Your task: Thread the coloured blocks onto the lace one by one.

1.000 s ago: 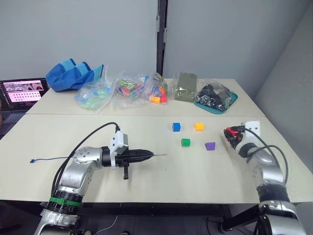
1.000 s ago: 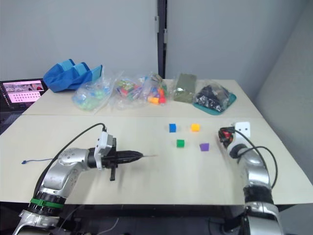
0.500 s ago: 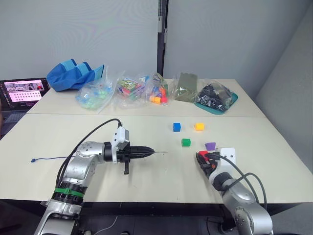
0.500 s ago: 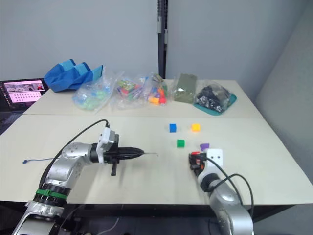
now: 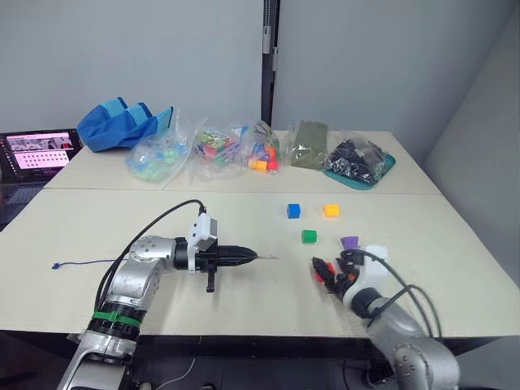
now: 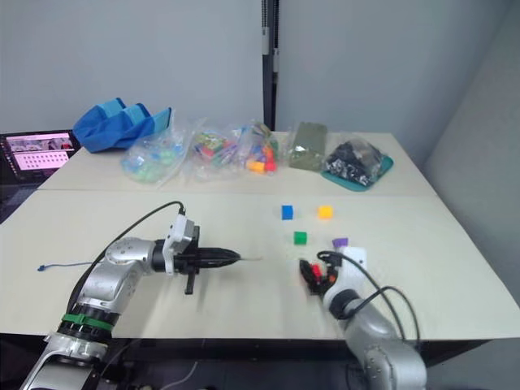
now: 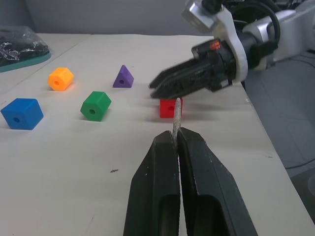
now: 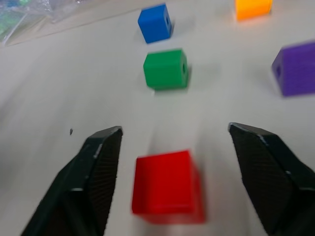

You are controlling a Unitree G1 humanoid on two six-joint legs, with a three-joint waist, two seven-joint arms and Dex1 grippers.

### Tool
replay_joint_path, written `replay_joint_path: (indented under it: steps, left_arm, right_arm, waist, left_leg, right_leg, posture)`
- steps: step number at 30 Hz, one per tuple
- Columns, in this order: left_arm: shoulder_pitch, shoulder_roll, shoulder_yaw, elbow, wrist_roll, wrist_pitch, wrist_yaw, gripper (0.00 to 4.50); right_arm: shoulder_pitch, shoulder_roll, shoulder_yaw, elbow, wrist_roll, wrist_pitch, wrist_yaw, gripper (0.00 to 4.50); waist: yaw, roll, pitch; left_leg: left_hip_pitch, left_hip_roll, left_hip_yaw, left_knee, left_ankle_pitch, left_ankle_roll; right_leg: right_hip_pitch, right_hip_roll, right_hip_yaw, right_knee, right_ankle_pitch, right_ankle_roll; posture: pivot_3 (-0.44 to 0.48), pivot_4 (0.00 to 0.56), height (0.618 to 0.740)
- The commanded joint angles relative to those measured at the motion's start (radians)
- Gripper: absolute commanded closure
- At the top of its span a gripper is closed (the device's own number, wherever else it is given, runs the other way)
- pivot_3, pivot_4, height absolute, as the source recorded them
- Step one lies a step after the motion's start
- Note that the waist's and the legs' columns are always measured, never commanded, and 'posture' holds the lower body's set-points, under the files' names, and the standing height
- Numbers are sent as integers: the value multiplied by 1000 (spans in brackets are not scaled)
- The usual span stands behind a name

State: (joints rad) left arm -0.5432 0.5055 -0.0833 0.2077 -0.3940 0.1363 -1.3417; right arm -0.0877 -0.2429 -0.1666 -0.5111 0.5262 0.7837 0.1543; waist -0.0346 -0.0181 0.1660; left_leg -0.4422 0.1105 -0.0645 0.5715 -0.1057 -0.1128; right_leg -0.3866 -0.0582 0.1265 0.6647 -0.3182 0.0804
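- While the left end effector (image 5: pixel 246 257) lies low over the pale bench (image 5: pixel 122 219), its two black fingers (image 7: pixel 157 182) are pressed together on the stiff pale metallic tip of the lace (image 7: pixel 175 112), which sticks out ahead of them toward the robot's right.
- Thin dark blue lace cord (image 5: pixel 77 263): its far end lies flat on the bench well to the robot's left of the left arm, ending in a small knot.
- Right end effector (image 8: pixel 172 162): fingers spread wide, one on either side of the small red plastic cube (image 8: pixel 166 186); neither finger touches it. Cube sits on the bench between them; blurred in the right wrist view.
- From the left wrist view, the red cube lies just beyond the lace tip, with the right end effector over it.
- Green cube with a hole in its face (image 5: pixel 308 236): on the bench, further out than the red cube, near the middle.
- Blue cube (image 5: pixel 292 210) and yellow-orange bead (image 5: pixel 330 210): side by side, farther back, apart from each other.
- Purple bead (image 5: pixel 349 242): on the bench to the robot's right of the green one, just behind the right arm; wedge-like in the left wrist view.
- Back of the bench: clear plastic bags of mixed toy pieces (image 5: pixel 219 150), folded blue cloth (image 5: pixel 122 124), teal tray with a bag of dark pieces (image 5: pixel 357 161).
- Laptop with a lit screen (image 5: pixel 36 151): at the far left edge.
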Motion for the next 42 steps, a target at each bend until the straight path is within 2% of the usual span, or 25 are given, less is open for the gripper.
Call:
replay_joint_path:
  steps: [1,4,7,13,15,20,23,26,29,36,42]
  left_arm:
    - [26,5,22,-54,-15,-2,21,4500]
    - [64,8,28,-91,-17,1,45,4500]
    - [94,8,30,-129,-29,28,64,4500]
    - [153,-4,27,-200,-24,35,118,4500]
    - [160,-7,23,-214,-21,36,129,4500]
    - [172,-7,8,-206,1,12,131,4500]
    - [177,-5,-4,-178,16,-18,121,4500]
    - [183,-11,-12,-163,26,-40,126,4500]
    - [182,-19,-16,-157,32,-50,137,4500]
    - [188,-39,-21,-149,31,-29,149,4500]
    - [182,-22,-37,-118,60,-57,132,4500]
  right_arm:
    - [-53,-160,-44,-57,109,60,179,11]
    - [-110,-343,-14,-10,106,18,374,11]
    - [-176,-459,23,94,54,-74,527,11]
    - [-366,-638,266,370,-155,-370,924,11]
    - [-444,-652,358,476,-243,-498,1045,11]
    - [-607,-605,491,689,-385,-696,1200,11]
    - [-663,-583,549,760,-460,-726,1242,11]
    - [-669,-557,559,805,-516,-743,1215,11]
    - [-659,-533,535,821,-522,-721,1195,844]
    - [-609,-531,503,710,-501,-650,1190,3247]
    - [-538,-476,487,490,-429,-438,1150,3306]
  waist:
    - [-2,0,0]
    - [-8,0,0]
    - [-9,0,0]
    - [-7,0,0]
    - [-7,0,0]
    - [-7,0,0]
    - [-5,0,0]
    - [0,0,0]
    - [4,0,0]
    - [14,0,0]
    - [15,0,0]
  left_leg:
    - [0,0,0,0,0,0]
    - [0,0,0,0,0,1]
    - [0,0,0,0,-1,1]
    - [0,0,0,1,-1,1]
    - [0,0,0,1,-1,1]
    - [0,0,0,1,-1,1]
    - [0,0,0,1,-1,1]
    - [0,0,0,1,-1,1]
    - [0,0,0,1,-1,1]
    - [0,0,0,1,-1,1]
    - [0,0,0,1,-1,1]
  right_leg:
    - [0,0,0,0,0,0]
    - [0,0,0,0,0,0]
    - [0,0,0,0,0,0]
    - [0,0,1,-1,0,0]
    - [0,0,0,-1,0,0]
    - [0,0,0,-1,0,0]
    - [0,0,0,-1,0,0]
    - [0,0,0,-1,0,0]
    - [0,0,0,-1,0,0]
    - [0,0,0,-1,0,0]
    - [0,0,0,-1,0,0]
  posture:
    - [0,150,740]
    - [0,150,740]
    - [0,150,740]
    - [0,150,740]
    - [0,150,740]
    - [0,150,740]
    - [0,150,740]
    - [0,150,740]
    - [0,150,740]
    - [0,150,740]
    - [0,150,740]
